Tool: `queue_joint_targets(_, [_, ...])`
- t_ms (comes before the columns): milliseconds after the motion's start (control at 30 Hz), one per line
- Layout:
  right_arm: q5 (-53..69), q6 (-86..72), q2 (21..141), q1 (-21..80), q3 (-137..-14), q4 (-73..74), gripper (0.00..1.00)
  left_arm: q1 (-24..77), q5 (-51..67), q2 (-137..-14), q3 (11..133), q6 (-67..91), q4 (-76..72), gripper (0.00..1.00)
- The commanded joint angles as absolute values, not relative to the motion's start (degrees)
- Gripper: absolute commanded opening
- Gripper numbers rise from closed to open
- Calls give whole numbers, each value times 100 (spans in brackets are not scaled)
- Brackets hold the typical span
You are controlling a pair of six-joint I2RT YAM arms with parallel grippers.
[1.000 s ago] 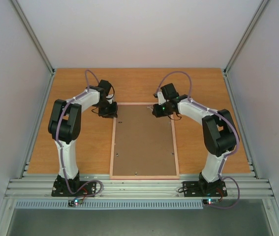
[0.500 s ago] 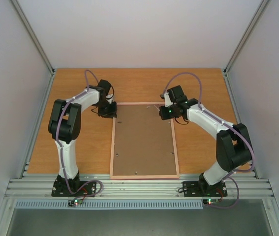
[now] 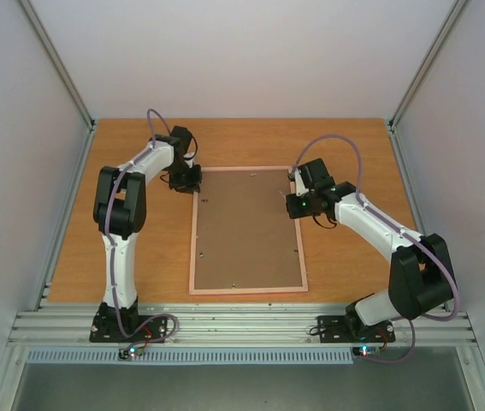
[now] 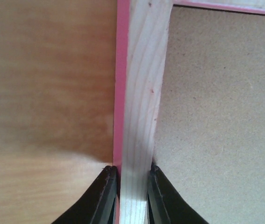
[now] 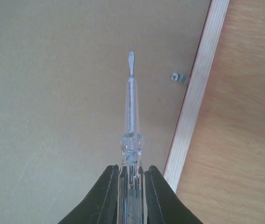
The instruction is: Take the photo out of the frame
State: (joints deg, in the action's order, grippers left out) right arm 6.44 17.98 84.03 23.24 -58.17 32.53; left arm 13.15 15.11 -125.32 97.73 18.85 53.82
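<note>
Presently no photo on show: the frame (image 3: 193,248) lies face down mid-table, long side running away from the arm bases, brown backing board (image 5: 53,93) uppermost, so the print is presumably beneath it, hidden. One small metal retaining tab (image 5: 180,78) sits on the board just inside the right rail. A few specks along the rails in the top view may be more tabs, too small to be sure. Risks, as judged: the screwdriver (image 5: 130,102) tip is over bare board, beside that tab and not on it, and whether it touches the board cannot be told. A push along this line would gouge the board or skid toward the rail rather than turn the tab. A blade driven steeply under the board edge could crease or scratch the print below. The handle is smooth clear plastic, so side load could twist it in the grip. Levering on the right could shift or lift the frame off the wooden table (image 5: 244,140) if the hold at the far-left corner slips. Left gripper (image 4: 131,175): narrow, pinching the pale wood rail, one finger on the pink outer edge, the other on the board side. Right gripper (image 5: 131,170): nearly closed, clamped on the screwdriver handle, touching nothing else.
</note>
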Motion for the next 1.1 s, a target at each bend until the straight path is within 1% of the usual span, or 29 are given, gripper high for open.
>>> queue_joint_targets(0, [470, 1708, 8168, 2347, -5663, 3395, 1, 1272, 1430, -12732, 10494, 1832, 5620, 21])
queue_joint_targets(100, [472, 1647, 8036, 2347, -5595, 3463, 1, 1274, 1386, -12609, 10588, 1819, 5687, 33])
queue_joint_targets(200, [483, 1573, 7906, 2347, -5524, 3480, 1, 1274, 1344, -12271, 10333, 1836, 5659, 46])
queue_joint_targets(267, [525, 1529, 7864, 2347, -5496, 3496, 1, 1274, 1362, -11973, 10014, 1852, 5595, 50])
queue_joint_targets(400, [619, 1473, 7897, 2347, -5497, 3569, 1, 1292, 1546, -11327, 9093, 1935, 5382, 55])
queue_joint_targets(600, [793, 1450, 7902, 2354, -5513, 3686, 1, 1453, 1653, -10552, 7833, 2007, 5212, 58])
queue_joint_targets(767, [944, 1394, 7912, 2369, -5457, 3673, 1, 1720, 1684, -10272, 7046, 2152, 5007, 58])
queue_joint_targets(867, [1052, 1359, 7954, 2388, -5398, 3544, 1, 1860, 1786, -10301, 6853, 2314, 4830, 57])
queue_joint_targets(1067, [1138, 1327, 8109, 2524, -5480, 3486, 1, 2104, 1734, -10463, 6763, 2416, 4659, 50])
